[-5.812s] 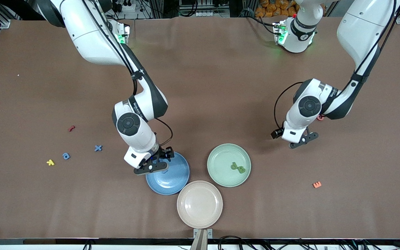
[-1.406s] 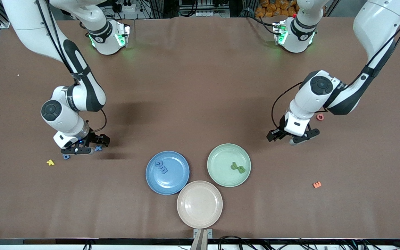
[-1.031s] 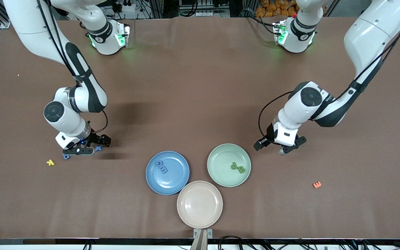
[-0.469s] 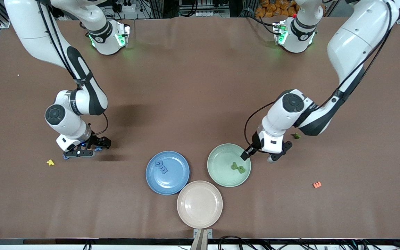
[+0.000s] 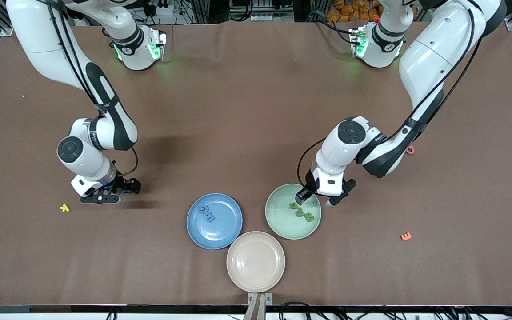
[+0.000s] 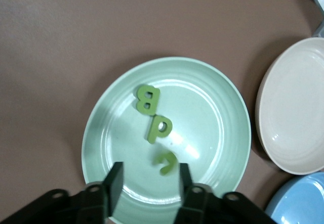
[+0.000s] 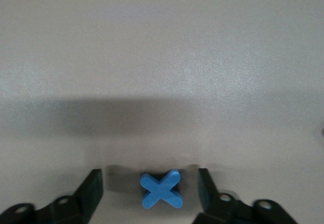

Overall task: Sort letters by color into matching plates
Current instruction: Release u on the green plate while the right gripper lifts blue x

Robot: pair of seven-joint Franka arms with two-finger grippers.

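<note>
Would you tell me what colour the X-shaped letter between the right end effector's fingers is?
Blue; the X-shaped letter shows best in the right wrist view.

Three green letters [image 6: 154,128] in mint plate [image 6: 223,148]

green letters B [image 6: 146,99], P [image 6: 160,128] and a hooked J-like one [image 6: 165,162] on the mint green plate [image 6: 223,113], blue X [image 7: 161,188] on the tabletop [image 7: 162,57], orange E [image 5: 406,236] on the tabletop, blue plate [image 5: 225,226] carrying blue letters [image 5: 206,213] too small to read
</note>
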